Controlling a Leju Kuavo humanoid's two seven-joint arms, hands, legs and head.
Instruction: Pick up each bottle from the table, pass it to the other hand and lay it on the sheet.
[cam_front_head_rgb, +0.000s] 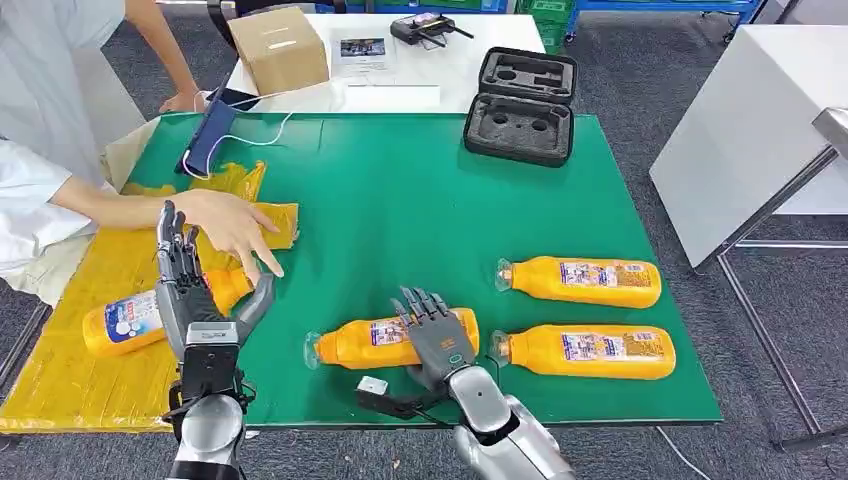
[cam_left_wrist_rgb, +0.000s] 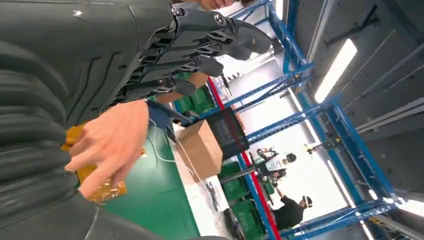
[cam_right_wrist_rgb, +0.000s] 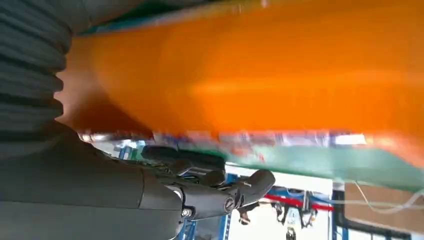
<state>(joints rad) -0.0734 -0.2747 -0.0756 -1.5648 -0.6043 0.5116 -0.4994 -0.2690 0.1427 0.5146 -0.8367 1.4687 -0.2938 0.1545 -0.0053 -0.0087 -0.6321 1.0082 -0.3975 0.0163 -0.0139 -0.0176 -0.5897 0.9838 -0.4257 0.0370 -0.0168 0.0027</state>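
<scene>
While the right hand (cam_front_head_rgb: 437, 335) lies over the middle of an orange plastic bottle w/ a printed label (cam_front_head_rgb: 372, 343) at the near edge of the green table mat (cam_front_head_rgb: 400, 200), its fingers reach across the bottle's top; can't tell whether they actually grip it or only rest on it. Right wrist view has the same bottle as a blurred orange mass just beside the thumb (cam_right_wrist_rgb: 250, 185), so no help on grip. Left hand (cam_front_head_rgb: 190, 300) stands raised over the mat's left edge, fingers straight & spread upward, thumb out to the side, holding nothing. Behind it, a 2nd orange bottle w/ a blue-white label (cam_front_head_rgb: 135, 325) lies on its side on the crinkled yellow sheet (cam_front_head_rgb: 70, 370) at the left end of the table. A person's hand (cam_front_head_rgb: 232, 225) reaches in from the left, fingertips down near that bottle's neck end, just beside the robot's left fingers (cam_left_wrist_rgb: 200, 65). Two more orange bottles lie on their sides on the mat to the right, caps pointing left: far one (cam_front_head_rgb: 585, 281), near one (cam_front_head_rgb: 590, 351), close together, parallel, not touching. Open black foam-lined case (cam_front_head_rgb: 520, 105) sits at the mat's far edge; brown cardboard box (cam_front_head_rgb: 280, 48) on the white table beyond.
</scene>
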